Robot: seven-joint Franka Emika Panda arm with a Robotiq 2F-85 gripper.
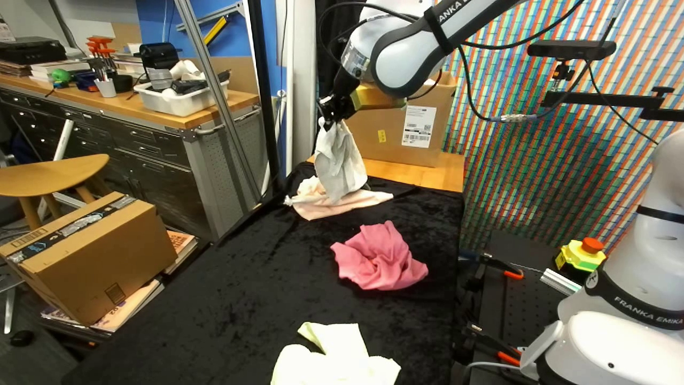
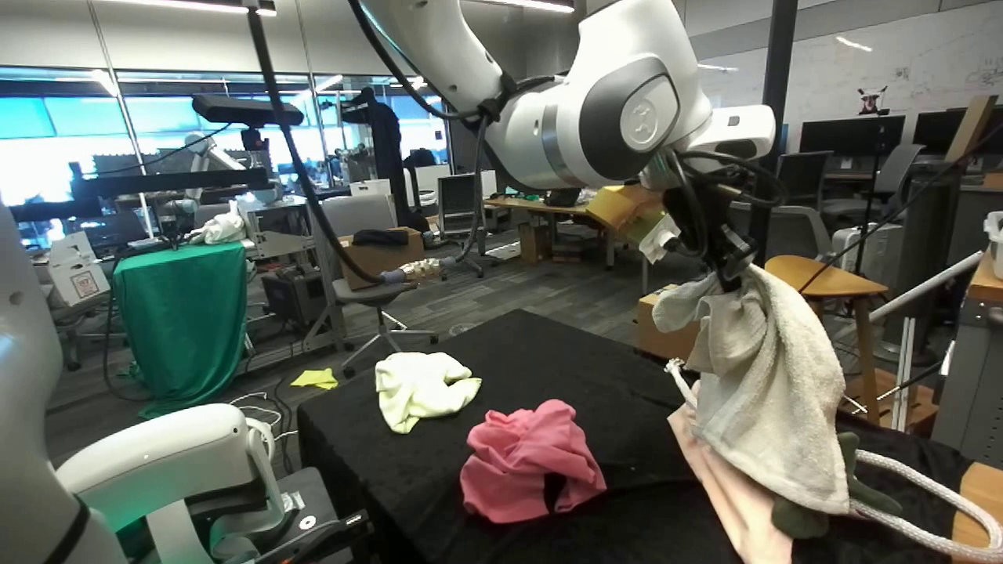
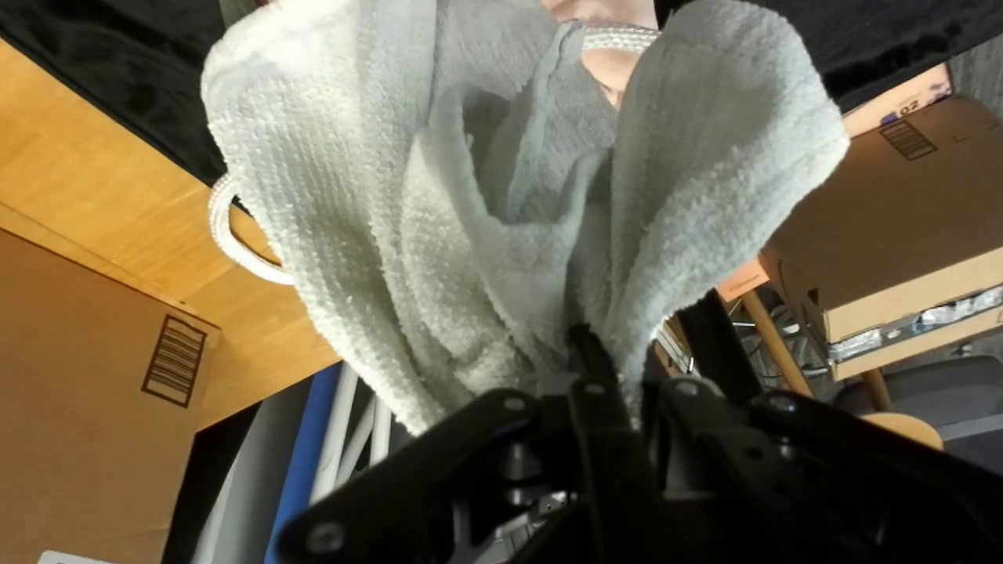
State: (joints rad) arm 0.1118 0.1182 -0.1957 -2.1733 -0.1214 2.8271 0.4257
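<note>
My gripper [image 1: 328, 118] is shut on a grey-white towel [image 1: 339, 160], which hangs from its fingertips. In an exterior view the gripper [image 2: 733, 274] is above the towel [image 2: 772, 392]. In the wrist view, folds of the towel [image 3: 337, 180] spread out around the gripper [image 3: 603, 360], and one fingertip is partly hidden. Below the towel a peach cloth bag [image 1: 347, 207] with a white rope [image 2: 932, 479] lies at the table's end, partly covered from view. A crumpled pink cloth [image 1: 379, 256] and a pale yellow cloth [image 1: 336, 358] lie on the table, apart from the gripper.
The table has a black velvet cover [image 1: 256, 299]. A cardboard box [image 1: 393, 133] stands on a wooden surface [image 1: 443, 171] behind the towel. A metal post [image 1: 224, 107] rises beside the table. A red-topped emergency stop [image 1: 582, 254] is near the robot base [image 1: 625, 267].
</note>
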